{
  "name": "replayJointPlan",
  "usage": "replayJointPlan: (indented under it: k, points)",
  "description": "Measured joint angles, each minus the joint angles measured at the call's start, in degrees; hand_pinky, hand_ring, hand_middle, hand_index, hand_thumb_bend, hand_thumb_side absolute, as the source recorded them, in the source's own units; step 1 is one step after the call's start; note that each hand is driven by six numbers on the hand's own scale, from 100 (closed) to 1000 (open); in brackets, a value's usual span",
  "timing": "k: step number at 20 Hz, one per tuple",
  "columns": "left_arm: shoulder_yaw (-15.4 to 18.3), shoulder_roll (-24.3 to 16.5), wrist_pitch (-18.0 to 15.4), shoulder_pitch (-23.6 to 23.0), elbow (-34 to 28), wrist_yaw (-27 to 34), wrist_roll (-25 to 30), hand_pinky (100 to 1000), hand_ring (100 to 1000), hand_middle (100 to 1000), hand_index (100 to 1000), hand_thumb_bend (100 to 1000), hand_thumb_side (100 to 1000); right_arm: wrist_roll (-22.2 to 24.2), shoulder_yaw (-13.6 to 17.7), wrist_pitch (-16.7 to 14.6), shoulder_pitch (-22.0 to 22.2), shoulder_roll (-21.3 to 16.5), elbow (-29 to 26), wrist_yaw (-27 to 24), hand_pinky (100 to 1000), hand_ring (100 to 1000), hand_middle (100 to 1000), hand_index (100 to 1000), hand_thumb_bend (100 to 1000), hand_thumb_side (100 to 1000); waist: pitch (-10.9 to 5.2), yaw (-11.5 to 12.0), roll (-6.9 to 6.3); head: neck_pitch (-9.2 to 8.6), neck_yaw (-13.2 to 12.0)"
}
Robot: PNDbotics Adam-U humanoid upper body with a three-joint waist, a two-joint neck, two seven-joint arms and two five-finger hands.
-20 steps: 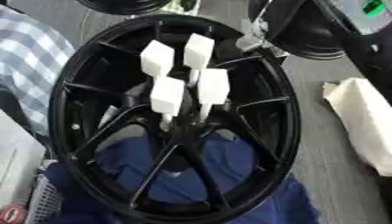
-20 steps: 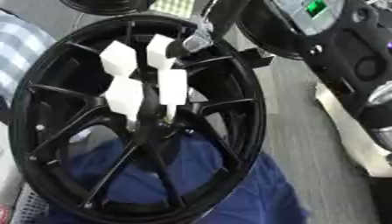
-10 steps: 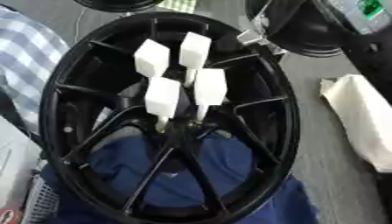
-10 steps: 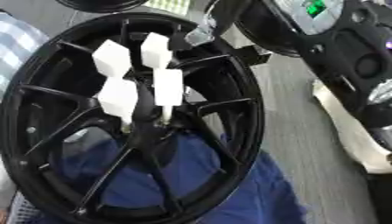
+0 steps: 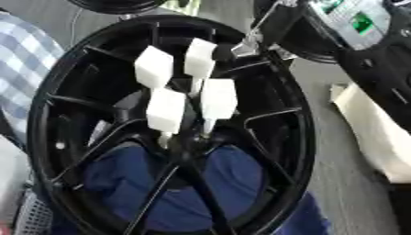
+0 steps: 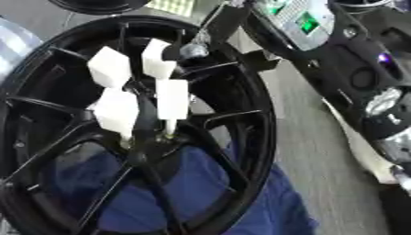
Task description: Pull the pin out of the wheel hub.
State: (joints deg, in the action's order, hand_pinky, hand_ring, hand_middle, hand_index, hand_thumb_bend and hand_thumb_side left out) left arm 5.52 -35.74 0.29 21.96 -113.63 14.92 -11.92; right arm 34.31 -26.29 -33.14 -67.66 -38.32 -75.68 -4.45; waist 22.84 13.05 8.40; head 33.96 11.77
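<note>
The wheel hub [image 5: 297,119] fills most of the view. It is black and spoked, and it lies over a blue cloth [image 5: 185,193] that shows between its lower spokes. The right arm [image 6: 321,50] enters from the upper right and crosses above the rim. A pale cloth [image 5: 369,124] lies outside the rim on the right.

The right hand [image 6: 221,23] hangs over the upper right part of the rim. It is open, and it holds nothing that we can see. The left hand does not appear.

Four pins with white block heads stand in the hub centre. The nearest pin [image 5: 200,57] lies just down and to the left of the hand, not touching it. Its long axis runs from the head down its thin stem toward the hub centre, so we judge the pull should follow that line, up and away from the centre.

Against the picture from a second ago, the whole view has shifted, which we put down to the head. The gap between the hand and the pin looks smaller.
</note>
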Motion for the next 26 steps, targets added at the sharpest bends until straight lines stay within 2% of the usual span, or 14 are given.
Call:
replayJointPlan:
  k: [4,9,14,22,26]
  points:
    - [0.0,-0.7,-0.3,0.3,0.0,-0.3,0.2,835,729,733,762,196,715,-0.4,-1.7,-0.4,0.9,-2.1,-2.2,0.2,878,812,742,818,447,216,0.59,1.3,1.02,-0.3,1.4]
    - [0.2,-1.3,-0.6,0.2,0.0,-0.5,0.1,836,728,732,762,192,720,-0.5,-2.4,-0.5,1.4,-4.8,-6.8,-1.6,882,815,748,820,451,222,1.24,2.5,1.83,0.58,3.4]
    - [0.4,-1.5,-0.7,-0.3,0.0,-0.6,0.0,836,728,733,762,189,723,-0.5,-2.4,-0.5,1.6,-6.3,-9.3,-2.5,882,819,751,823,458,221,1.73,2.5,2.02,0.78,4.0]
    - [0.4,-1.6,-0.7,-0.3,0.0,-0.7,0.0,837,728,733,762,187,723,-0.5,-1.9,-0.5,1.6,-6.8,-9.5,-2.6,882,820,753,825,466,221,1.75,2.2,2.03,0.67,3.9]
    - [0.4,-2.0,-0.8,-0.4,0.0,-0.7,0.0,837,728,733,762,187,722,-0.5,-0.9,-0.5,1.8,-7.2,-9.5,-2.7,881,823,756,825,458,185,1.74,1.9,2.03,-0.05,3.8]
